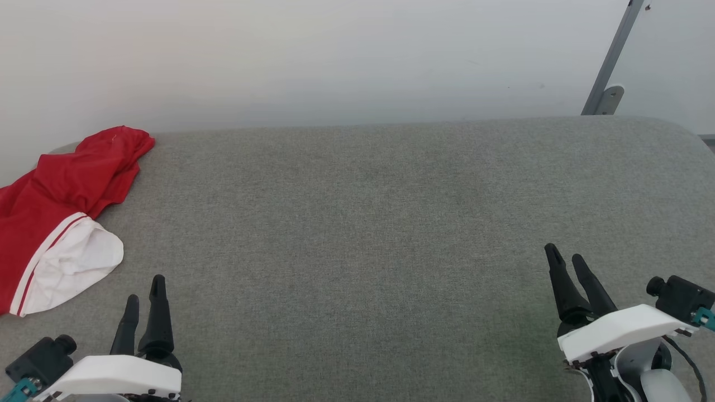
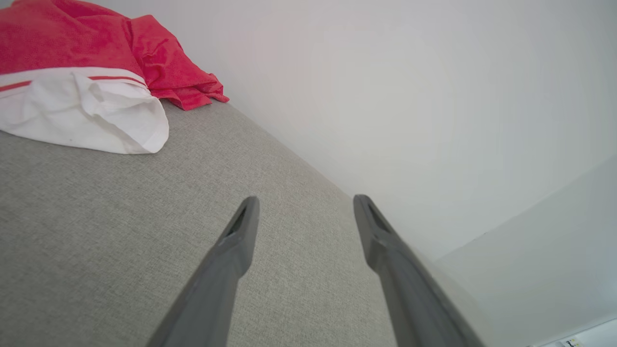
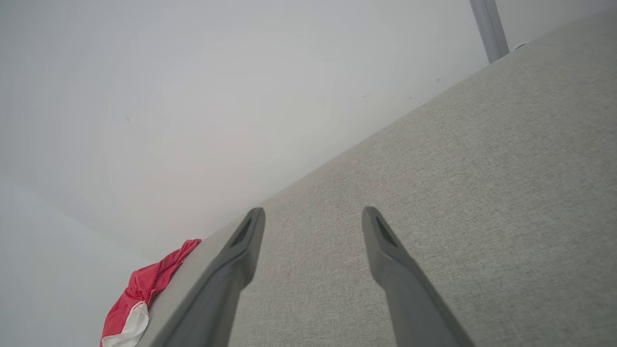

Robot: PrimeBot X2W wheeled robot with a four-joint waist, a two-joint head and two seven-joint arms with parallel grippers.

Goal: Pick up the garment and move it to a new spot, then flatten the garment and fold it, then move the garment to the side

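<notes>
The garment (image 1: 61,206) lies crumpled at the left edge of the grey surface (image 1: 363,223), near the left gripper (image 1: 144,288). That and the right gripper (image 1: 563,253) gape wide, empty. A metal post (image 1: 611,58) stands far right.

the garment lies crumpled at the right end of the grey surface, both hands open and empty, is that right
Not quite. The garment lies crumpled at the left end of the grey surface, as the head view shows. The left hand and right hand are open and empty.

Left pincer (image 1: 145,288) spread, empty; right pincer (image 1: 563,252) spread, empty
</notes>
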